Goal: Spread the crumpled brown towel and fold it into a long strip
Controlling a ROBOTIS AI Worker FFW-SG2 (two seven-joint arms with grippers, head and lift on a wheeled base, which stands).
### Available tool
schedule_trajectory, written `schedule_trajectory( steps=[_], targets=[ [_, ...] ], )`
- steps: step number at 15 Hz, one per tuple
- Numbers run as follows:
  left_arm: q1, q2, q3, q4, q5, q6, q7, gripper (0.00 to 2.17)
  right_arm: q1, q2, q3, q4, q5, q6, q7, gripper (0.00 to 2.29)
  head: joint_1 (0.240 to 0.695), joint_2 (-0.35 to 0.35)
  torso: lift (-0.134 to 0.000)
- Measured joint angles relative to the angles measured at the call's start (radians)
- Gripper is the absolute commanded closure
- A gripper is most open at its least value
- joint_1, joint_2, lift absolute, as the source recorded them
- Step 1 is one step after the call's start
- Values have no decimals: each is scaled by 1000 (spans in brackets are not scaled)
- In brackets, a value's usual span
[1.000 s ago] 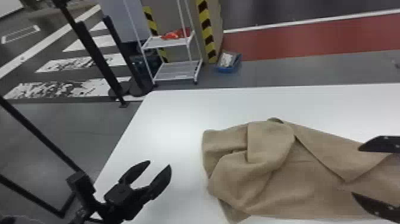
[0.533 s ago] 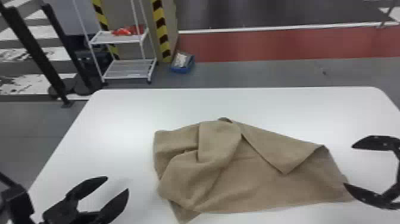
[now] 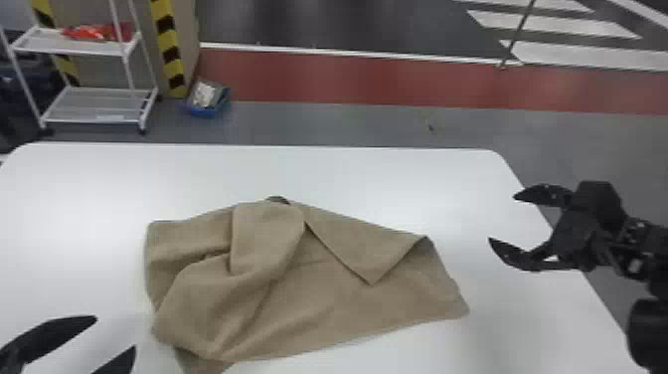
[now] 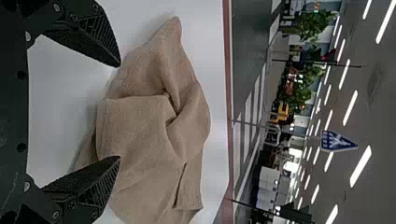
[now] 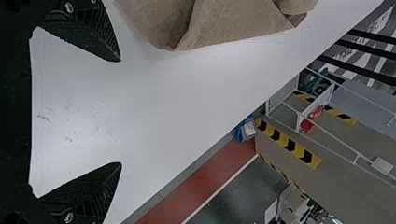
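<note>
Both open and empty, our left hand (image 3: pixel 115 333) hangs near the bunched end of the brown towel (image 3: pixel 318 308), our right hand (image 3: pixel 502 218) off its flatter end, above the bench (image 3: pixel 348 174). We should pinch just 1 layer at the turned-over corner (image 3: pixel 369 263), lift low and draw it out slowly. We can read no label on the towel.

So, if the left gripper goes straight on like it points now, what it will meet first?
Probably the bunched left end of the brown towel, which lies ahead of the left gripper; its height is unclear, so it could pass above.
</note>
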Motion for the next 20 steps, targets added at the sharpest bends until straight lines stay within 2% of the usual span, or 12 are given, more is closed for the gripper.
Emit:
schedule_trajectory(
  steps=[4,6,7,10,11,15,18,20],
  targets=[
    [34,0,-40,-14,-56,-19,-71,208,-51,3,14,24,-1,15,-21,87,695,-217,-125],
    [43,0,-71,-21,-84,-11,-52,208,-63,3,15,25,-1,20,-31,83,695,-227,-125],
    [45,1,-95,-21,-104,-8,-33,208,-73,0,10,29,-8,24,-52,87,695,-246,-125],
    [41,6,-168,-11,-172,-10,4,208,-108,-9,-5,70,-28,69,-176,87,695,-299,-125],
    [39,7,-181,-8,-186,-11,4,215,-117,-11,-5,91,-24,75,-196,87,695,-312,-125],
    [52,8,-199,-11,-209,-24,6,265,-154,-26,-7,164,-22,84,-212,76,695,-338,-125],
    [88,11,-213,-28,-214,-107,28,265,-178,-27,-1,190,-28,94,-213,73,695,-343,-125],
    [105,13,-238,-32,-240,-147,50,265,-188,-27,0,202,-32,101,-217,66,695,-350,-125]
  ],
)
